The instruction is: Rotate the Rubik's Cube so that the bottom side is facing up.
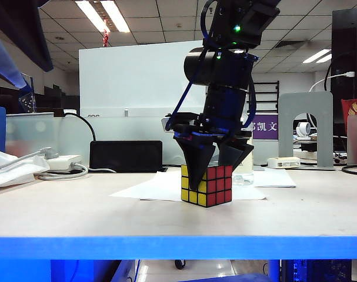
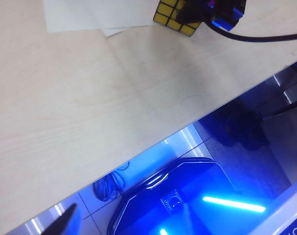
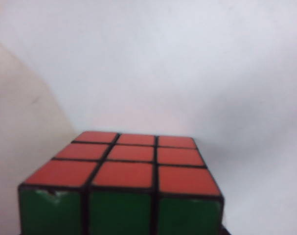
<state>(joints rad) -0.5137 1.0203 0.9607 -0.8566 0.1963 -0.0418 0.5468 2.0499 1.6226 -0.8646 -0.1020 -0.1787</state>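
The pale wooden table (image 1: 60, 211) carries everything, and the Rubik's Cube (image 1: 206, 185) serves as the landmark near its middle. Directly over the cube hangs the black right arm (image 1: 222, 70), coming down from above. Behind the cube a white board (image 1: 131, 88) stands upright, with a flat black box (image 1: 126, 155) at its foot, to the left of the cube in the exterior view. To the right of the cube and farther back stands a grey metal bookend (image 1: 305, 126). Under the cube lies a white sheet of paper (image 1: 157, 187), spreading out on both sides of it.

The cube stands flat on that paper, showing a yellow face and a red face in the exterior view; the right wrist view adds a green side (image 3: 120, 215) next to the red one.

The right gripper (image 1: 216, 167) straddles the cube from above, one black finger (image 1: 197, 164) lying down over the yellow face and the other behind the red side. Its jaws stand apart about the cube's width; whether they press on the cube I cannot tell.

The left gripper appears at the upper left edge of the exterior view, about half open.
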